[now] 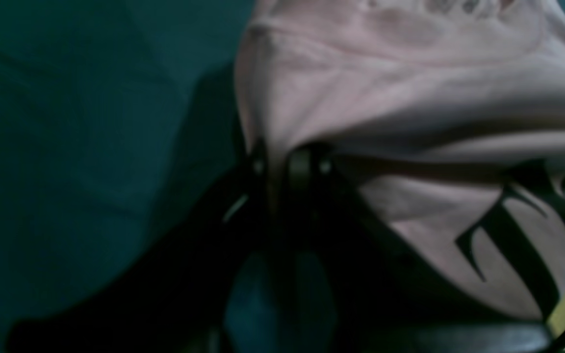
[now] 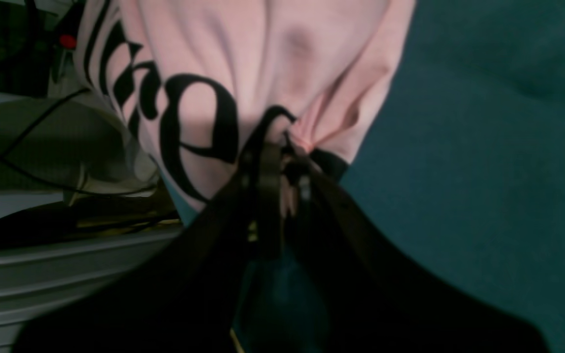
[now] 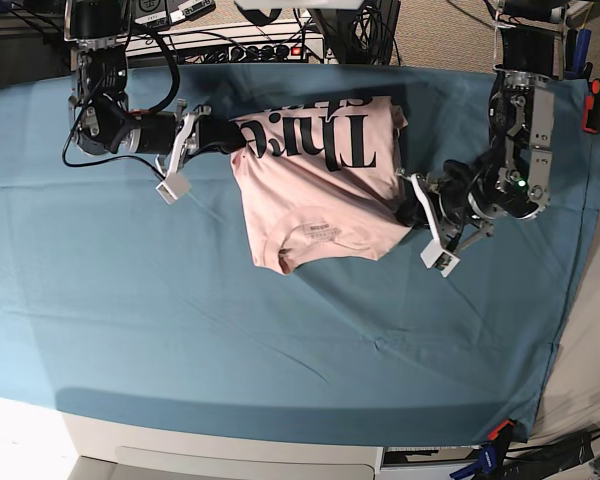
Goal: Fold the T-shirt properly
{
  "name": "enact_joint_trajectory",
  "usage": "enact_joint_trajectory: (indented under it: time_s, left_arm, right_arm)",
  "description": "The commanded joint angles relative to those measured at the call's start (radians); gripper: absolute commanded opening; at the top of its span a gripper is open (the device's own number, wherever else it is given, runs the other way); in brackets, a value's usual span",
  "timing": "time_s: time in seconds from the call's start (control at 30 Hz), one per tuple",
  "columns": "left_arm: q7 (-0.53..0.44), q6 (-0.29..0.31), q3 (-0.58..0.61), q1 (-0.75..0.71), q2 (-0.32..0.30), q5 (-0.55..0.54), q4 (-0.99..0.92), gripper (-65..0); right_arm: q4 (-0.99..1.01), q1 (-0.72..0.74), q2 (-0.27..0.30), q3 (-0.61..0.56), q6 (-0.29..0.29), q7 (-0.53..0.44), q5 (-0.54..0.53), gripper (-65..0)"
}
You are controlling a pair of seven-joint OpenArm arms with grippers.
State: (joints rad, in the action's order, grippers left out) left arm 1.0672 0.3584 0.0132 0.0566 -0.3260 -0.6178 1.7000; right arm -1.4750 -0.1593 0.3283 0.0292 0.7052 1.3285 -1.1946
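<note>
Between the two arms, each gripper pinches an edge of the T-shirt: the left gripper has its jaws nearly closed on a bunched fold of pink cloth, and the right gripper is clamped narrow on a gathered corner beside the black lettering. Outward from them, the shirt hangs between the grippers over the far middle of the teal cloth, print showing along its far edge. Being light, soft and limp, it will probably sag and crease wherever unsupported, so hems and corners look like the best holds.

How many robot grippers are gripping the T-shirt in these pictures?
2: the right gripper pinches the T-shirt at its lettered edge on the base view's left; the left gripper pinches its opposite edge.
</note>
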Motion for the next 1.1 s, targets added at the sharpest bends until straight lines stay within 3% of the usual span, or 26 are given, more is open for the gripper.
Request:
enact_joint_trajectory:
  time_s: [0.0, 0.33, 0.5, 0.87, 0.9, 0.93, 1.0, 1.07]
  left_arm:
    - [-0.029, 0.0, 0.008, 0.025, -0.009, -0.01, 0.014, -65.0]
    - [-0.058, 0.0, 0.063, 0.03, -0.006, 0.026, 0.014, -65.0]
    - [-0.074, -0.026, 0.063, 0.04, -0.006, 0.058, 0.014, -65.0]
    - [-0.053, -0.026, 0.063, 0.057, -0.007, 0.058, 0.014, -65.0]
    - [-0.048, -0.024, 0.063, 0.057, -0.007, 0.058, 0.014, -58.9]
    - [-0.046, -0.017, 0.063, 0.057, -0.008, 0.059, 0.014, -51.1]
    - [-0.046, -0.018, 0.063, 0.058, -0.01, 0.071, 0.014, -39.1]
    - [-0.047, -0.018, 0.063, 0.061, -0.01, 0.117, 0.014, -37.3]
  right_arm:
    - [0.001, -0.019, -0.011, -0.009, -0.007, 0.068, 0.031, -65.0]
    - [0.001, -0.027, -0.101, -0.009, -0.007, 0.068, 0.005, -65.0]
    - [0.001, -0.05, -0.104, -0.009, -0.007, 0.068, -0.045, -65.0]
    - [0.001, -0.056, -0.104, -0.008, -0.007, 0.068, -0.04, -65.0]
    - [0.001, -0.052, -0.103, -0.008, -0.007, 0.068, -0.039, -65.0]
    - [0.001, -0.046, -0.103, -0.008, -0.007, 0.068, -0.039, -60.8]
    - [0.001, -0.033, -0.101, -0.008, -0.007, 0.068, -0.039, -48.0]
    - [0.001, -0.019, -0.101, 0.002, -0.007, 0.068, -0.039, -42.8]
